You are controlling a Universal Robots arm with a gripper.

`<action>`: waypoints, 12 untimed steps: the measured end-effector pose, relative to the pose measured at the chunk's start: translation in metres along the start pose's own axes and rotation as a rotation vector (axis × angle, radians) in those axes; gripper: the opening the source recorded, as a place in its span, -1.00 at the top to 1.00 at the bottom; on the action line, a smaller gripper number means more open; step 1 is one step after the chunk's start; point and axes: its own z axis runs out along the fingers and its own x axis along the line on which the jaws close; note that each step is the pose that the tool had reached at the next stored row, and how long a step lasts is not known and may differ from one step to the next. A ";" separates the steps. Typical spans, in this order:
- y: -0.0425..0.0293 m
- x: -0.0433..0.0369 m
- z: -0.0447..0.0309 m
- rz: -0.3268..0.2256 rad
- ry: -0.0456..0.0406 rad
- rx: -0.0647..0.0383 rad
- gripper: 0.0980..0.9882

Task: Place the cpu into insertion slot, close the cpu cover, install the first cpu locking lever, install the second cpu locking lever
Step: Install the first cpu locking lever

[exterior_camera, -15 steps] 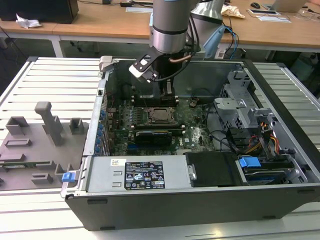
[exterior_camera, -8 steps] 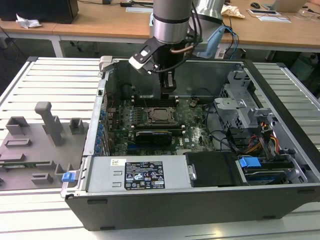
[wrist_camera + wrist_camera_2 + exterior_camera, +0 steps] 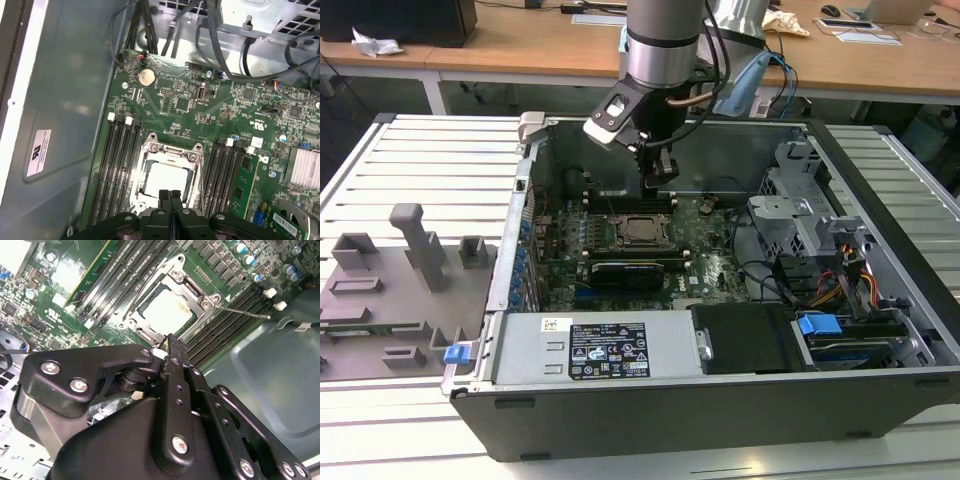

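Slatted metal tabletop [image 3: 420, 150] carries an open computer case [image 3: 720, 400]. Inside it, the cpu [image 3: 169, 177] lies on the green motherboard [image 3: 190, 115] between banks of memory slots [image 3: 117, 165], with the cpu cover [image 3: 170, 149] seemingly flat around it. The gripper [image 3: 170, 194] hangs just above the cover's edge, fingers pressed together on nothing. One thin lever [image 3: 245, 312] juts out sideways.
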 end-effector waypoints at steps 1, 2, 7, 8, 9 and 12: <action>0.0000 0.0000 0.0001 -0.007 0.0002 0.000 0.98; 0.0000 0.0000 0.0002 -0.023 0.0006 0.001 0.98; 0.0000 0.0000 0.0002 -0.103 0.0028 0.003 0.98; 0.0000 0.0000 0.0002 -0.120 0.0032 0.003 0.98; 0.0000 0.0000 0.0002 -0.132 0.0035 0.003 0.98; 0.0000 0.0000 0.0002 -0.166 0.0044 0.004 0.98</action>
